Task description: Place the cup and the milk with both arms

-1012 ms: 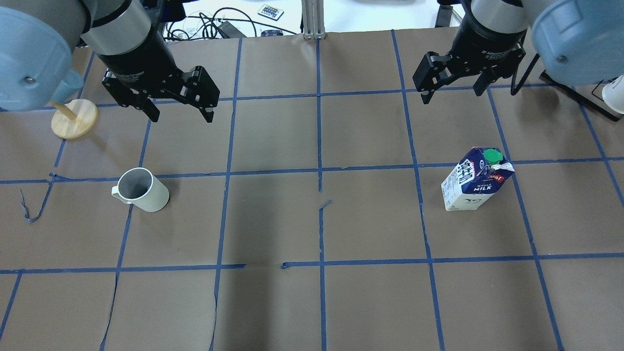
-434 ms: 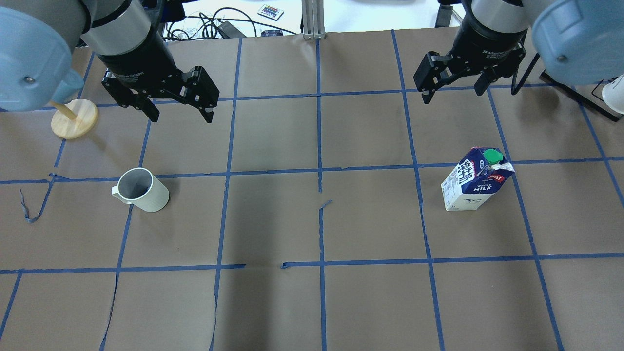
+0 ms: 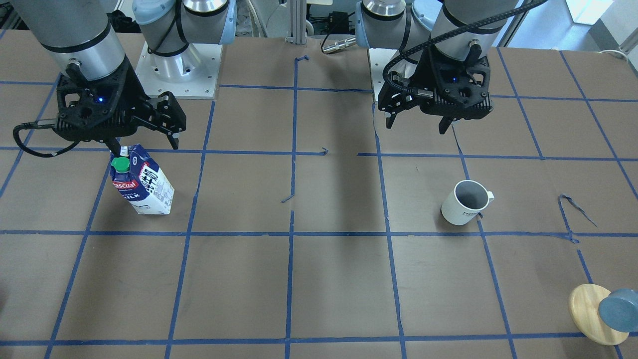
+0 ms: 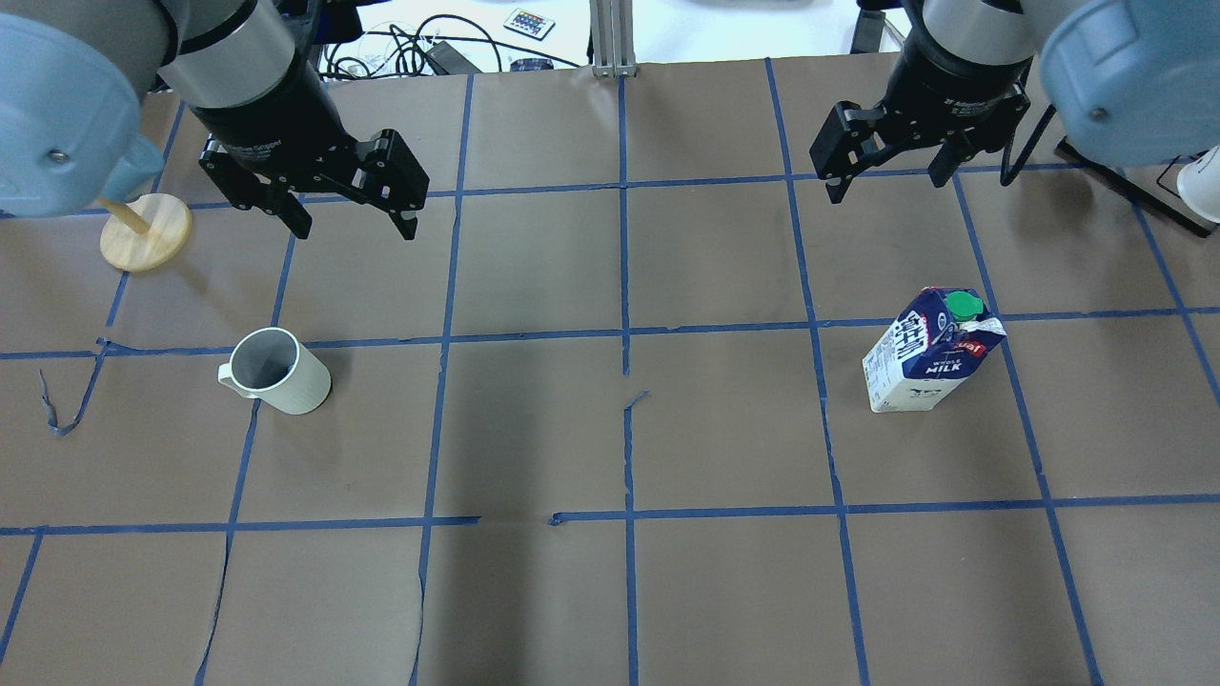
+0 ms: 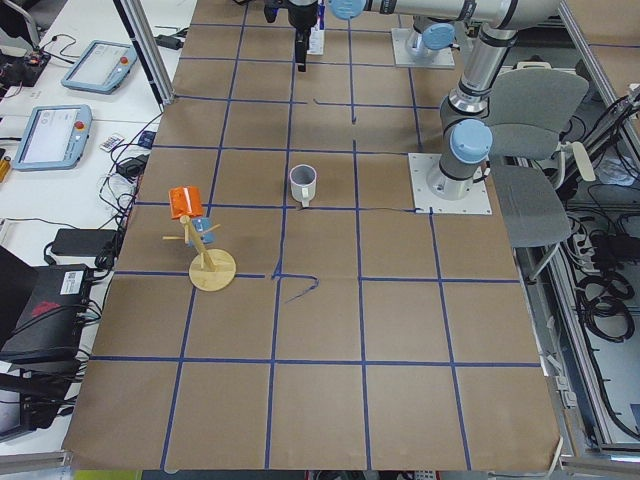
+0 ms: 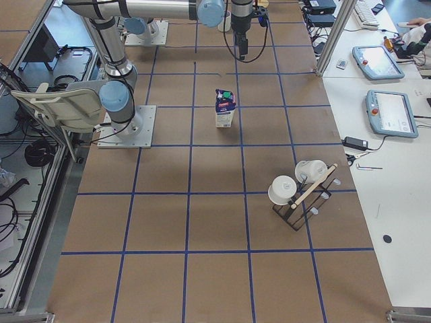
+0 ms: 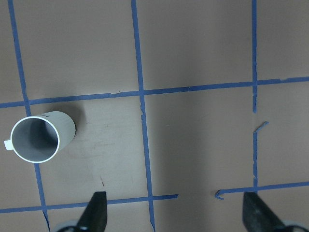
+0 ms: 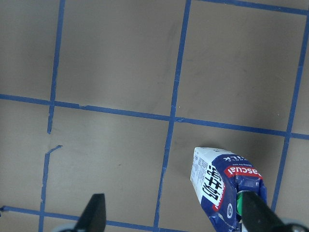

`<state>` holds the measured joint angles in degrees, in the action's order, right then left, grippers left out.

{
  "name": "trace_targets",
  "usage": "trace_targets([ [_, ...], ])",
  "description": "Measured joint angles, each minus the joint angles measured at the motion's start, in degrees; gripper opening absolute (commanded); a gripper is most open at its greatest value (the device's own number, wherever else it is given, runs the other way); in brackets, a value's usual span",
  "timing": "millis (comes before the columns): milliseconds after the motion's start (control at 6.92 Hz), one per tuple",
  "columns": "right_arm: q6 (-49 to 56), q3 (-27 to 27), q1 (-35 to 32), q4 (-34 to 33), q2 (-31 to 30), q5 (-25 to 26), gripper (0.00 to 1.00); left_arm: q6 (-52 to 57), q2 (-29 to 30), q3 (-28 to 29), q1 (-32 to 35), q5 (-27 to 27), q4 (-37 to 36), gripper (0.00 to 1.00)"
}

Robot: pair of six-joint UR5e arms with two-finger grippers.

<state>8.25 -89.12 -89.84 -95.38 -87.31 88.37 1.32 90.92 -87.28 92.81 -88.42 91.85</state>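
The white cup [image 4: 276,372] stands upright on the brown paper at the left, handle pointing left; it also shows in the front view [image 3: 466,202] and the left wrist view [image 7: 41,137]. My left gripper [image 4: 355,229] is open and empty, held above the table behind and to the right of the cup. The milk carton [image 4: 929,353] with its green cap stands upright at the right, also in the front view [image 3: 142,182] and the right wrist view [image 8: 224,186]. My right gripper [image 4: 886,186] is open and empty, held above the table behind the carton.
A wooden stand [image 4: 145,232] with a blue-grey cylinder [image 3: 618,309] and an orange cup [image 5: 186,200] is at the far left. A rack [image 6: 300,192] with white cups is at the far right. Loose blue tape [image 4: 57,410] curls left of the cup.
The right gripper has not moved. The left gripper, the cup and the milk have not moved.
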Motion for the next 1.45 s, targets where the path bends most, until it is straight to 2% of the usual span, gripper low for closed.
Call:
trace_targets([
  [867, 0.1, 0.0, 0.1, -0.2, 0.1, 0.3, 1.00, 0.0, 1.0, -0.7, -0.4, 0.1, -0.2, 1.00],
  [1157, 0.1, 0.0, 0.1, -0.2, 0.1, 0.3, 1.00, 2.1, 1.6, -5.2, -3.8, 0.2, -4.8, 1.00],
  [1446, 0.1, 0.0, 0.1, -0.2, 0.1, 0.3, 1.00, 8.7, 3.0, -13.4, -8.6, 0.2, -14.0, 1.00],
])
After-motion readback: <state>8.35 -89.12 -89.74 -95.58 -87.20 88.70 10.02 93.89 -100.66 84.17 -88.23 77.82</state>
